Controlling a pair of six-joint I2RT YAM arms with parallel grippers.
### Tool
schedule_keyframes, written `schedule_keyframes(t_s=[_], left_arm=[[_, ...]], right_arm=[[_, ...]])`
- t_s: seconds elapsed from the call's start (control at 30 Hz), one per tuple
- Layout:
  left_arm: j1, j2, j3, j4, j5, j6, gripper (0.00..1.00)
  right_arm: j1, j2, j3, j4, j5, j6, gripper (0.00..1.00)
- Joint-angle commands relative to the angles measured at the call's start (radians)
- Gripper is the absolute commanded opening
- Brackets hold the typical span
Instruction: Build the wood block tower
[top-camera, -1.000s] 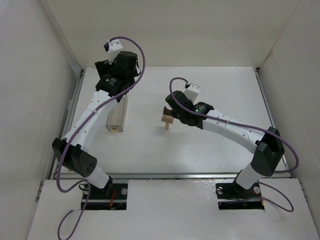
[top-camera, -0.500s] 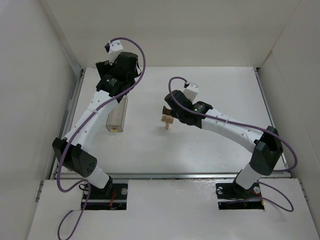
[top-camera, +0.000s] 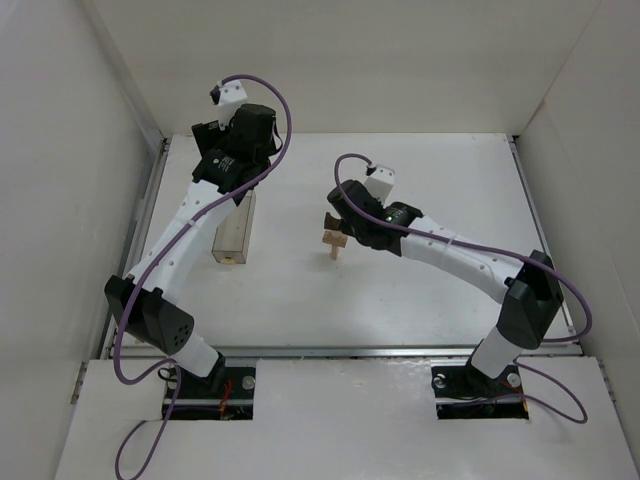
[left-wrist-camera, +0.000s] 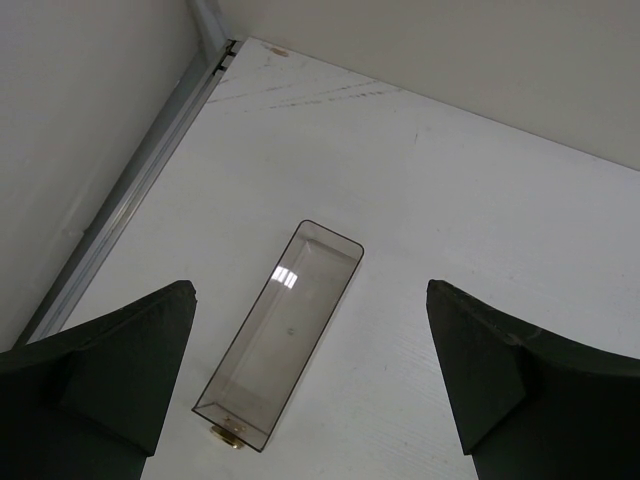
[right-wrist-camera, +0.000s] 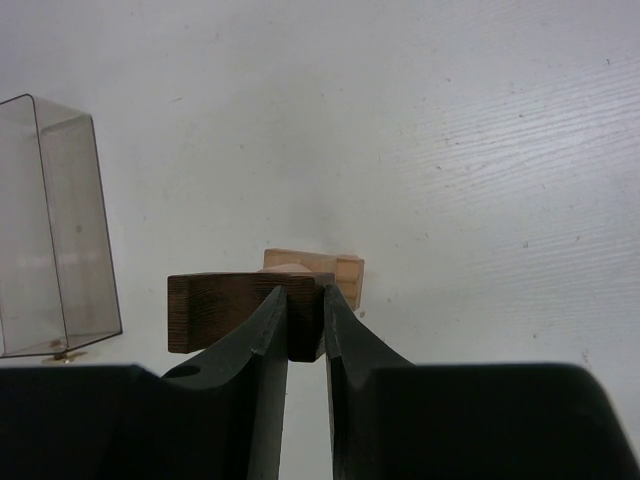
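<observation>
The wood block tower (top-camera: 334, 241) stands mid-table as a pale tan post and crosspiece. My right gripper (top-camera: 336, 224) is right over it, shut on the dark brown block (right-wrist-camera: 240, 312). In the right wrist view my right gripper (right-wrist-camera: 306, 312) holds that block level, just above and in front of the pale tan crosspiece (right-wrist-camera: 338, 272). I cannot tell whether the two touch. My left gripper (top-camera: 212, 160) is open and empty, high above the table at the back left; in the left wrist view its (left-wrist-camera: 308, 288) jaws stand wide apart.
A clear rectangular plastic box (top-camera: 233, 228) lies left of the tower, below my left gripper. It also shows in the left wrist view (left-wrist-camera: 280, 335) and at the left of the right wrist view (right-wrist-camera: 55, 230). White walls enclose the table; a metal rail (left-wrist-camera: 130, 190) runs along the left edge.
My right arm has edged slightly left with the dark brown block in its jaws. The left arm has barely moved.
</observation>
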Motion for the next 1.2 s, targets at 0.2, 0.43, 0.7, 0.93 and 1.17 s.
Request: schedule_keyframes(t_s=[0.2,0.43,0.7,0.93,1.17], left_arm=[[-0.007,-0.042,-0.012,0.036,0.011,0.016,1.0],[-0.007,-0.042,-0.012,0.036,0.011,0.016,1.0],[-0.007,-0.042,-0.012,0.036,0.02,0.016,1.0],[-0.007,-0.042,-0.012,0.036,0.02,0.016,1.0],[-0.007,-0.042,-0.012,0.036,0.02,0.016,1.0]], right_arm=[[0.007,0.022,0.058,-0.012,0.01,-0.013,0.19],[0.007,0.022,0.058,-0.012,0.01,-0.013,0.25],[0.007,0.022,0.058,-0.021,0.01,-0.013,0.34],[0.007,0.022,0.058,-0.021,0.01,-0.013,0.41],[0.007,-0.015,0.076,-0.021,0.055,-0.033,0.56]])
